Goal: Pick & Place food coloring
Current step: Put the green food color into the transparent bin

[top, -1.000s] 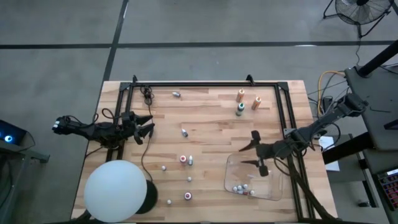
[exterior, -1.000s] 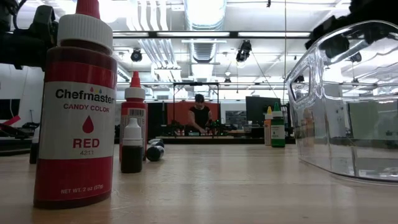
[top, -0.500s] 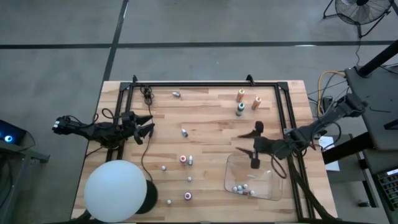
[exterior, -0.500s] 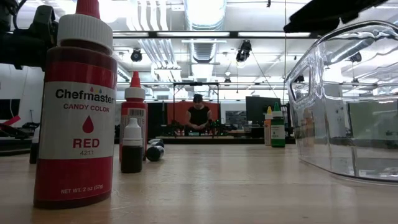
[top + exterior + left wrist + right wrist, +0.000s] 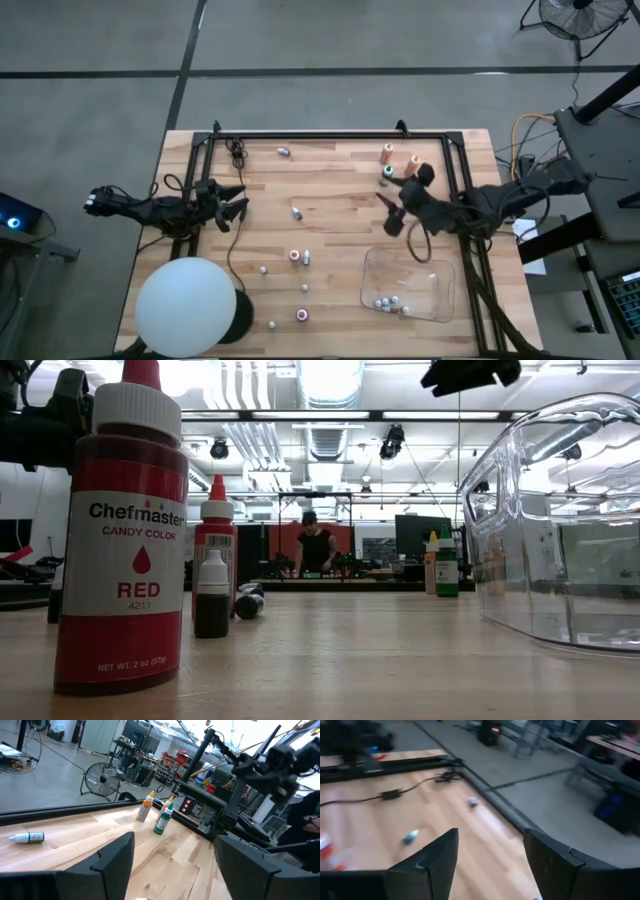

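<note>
**Clear tray is holding a few little bottles**

Wooden table (image 5: 340,200) is carrying tiny food coloring bottles (image 5: 296,256), lying spread out across its middle. A few more are sitting inside the clear tray (image 5: 440,310) near the right front corner. The right gripper (image 5: 403,196) is hanging over the wood just behind the tray, with its fingers apart and nothing in them. The left gripper (image 5: 232,203) is waiting at the left edge, fingers also apart and empty. A big white ball (image 5: 186,307) is sitting at the front left corner.
</note>
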Motion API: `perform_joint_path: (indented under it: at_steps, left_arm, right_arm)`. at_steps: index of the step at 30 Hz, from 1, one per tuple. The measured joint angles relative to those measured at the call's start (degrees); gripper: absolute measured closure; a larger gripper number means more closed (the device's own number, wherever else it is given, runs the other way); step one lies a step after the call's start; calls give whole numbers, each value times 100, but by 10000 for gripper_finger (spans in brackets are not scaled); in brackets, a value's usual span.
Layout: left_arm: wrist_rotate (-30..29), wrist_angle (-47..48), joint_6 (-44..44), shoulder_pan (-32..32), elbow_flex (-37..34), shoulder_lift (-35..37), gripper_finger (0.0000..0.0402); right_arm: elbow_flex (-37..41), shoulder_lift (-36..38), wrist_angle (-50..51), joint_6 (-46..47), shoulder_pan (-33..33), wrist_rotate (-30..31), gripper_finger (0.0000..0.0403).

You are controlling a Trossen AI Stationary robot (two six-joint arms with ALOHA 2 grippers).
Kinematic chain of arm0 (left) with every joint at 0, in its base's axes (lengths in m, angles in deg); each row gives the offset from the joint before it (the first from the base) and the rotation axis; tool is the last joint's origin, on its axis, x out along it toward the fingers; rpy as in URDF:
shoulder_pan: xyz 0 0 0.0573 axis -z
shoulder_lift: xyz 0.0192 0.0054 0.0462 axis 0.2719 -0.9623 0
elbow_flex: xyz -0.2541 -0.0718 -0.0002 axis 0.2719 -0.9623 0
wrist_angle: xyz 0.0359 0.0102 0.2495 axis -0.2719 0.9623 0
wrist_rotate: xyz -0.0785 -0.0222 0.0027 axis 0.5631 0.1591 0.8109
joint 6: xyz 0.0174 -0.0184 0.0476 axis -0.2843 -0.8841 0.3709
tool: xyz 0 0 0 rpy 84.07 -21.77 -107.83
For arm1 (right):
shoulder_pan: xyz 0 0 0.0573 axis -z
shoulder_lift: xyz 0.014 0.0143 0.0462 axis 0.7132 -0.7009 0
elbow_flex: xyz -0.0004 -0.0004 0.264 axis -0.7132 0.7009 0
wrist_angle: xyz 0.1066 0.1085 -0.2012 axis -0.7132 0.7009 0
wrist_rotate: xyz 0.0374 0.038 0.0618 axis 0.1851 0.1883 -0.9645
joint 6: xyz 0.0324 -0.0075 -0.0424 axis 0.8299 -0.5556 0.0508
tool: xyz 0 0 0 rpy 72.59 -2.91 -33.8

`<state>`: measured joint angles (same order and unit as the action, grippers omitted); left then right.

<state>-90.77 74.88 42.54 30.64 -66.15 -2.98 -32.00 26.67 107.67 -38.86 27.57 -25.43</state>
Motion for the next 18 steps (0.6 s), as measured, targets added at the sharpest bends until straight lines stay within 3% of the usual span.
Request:
perform_joint_path:
  at_steps: [11, 18]
  left_arm:
    - [-1, 0, 0, 1, 1, 0, 157]
    - [0, 0, 0, 1, -1, 0, 157]
  right_arm:
    - [-1311, -792, 1715, 1332, 1793, 16, 186]
    - [-1691, -1419, 2728, 2425, 2799, -827, 186]
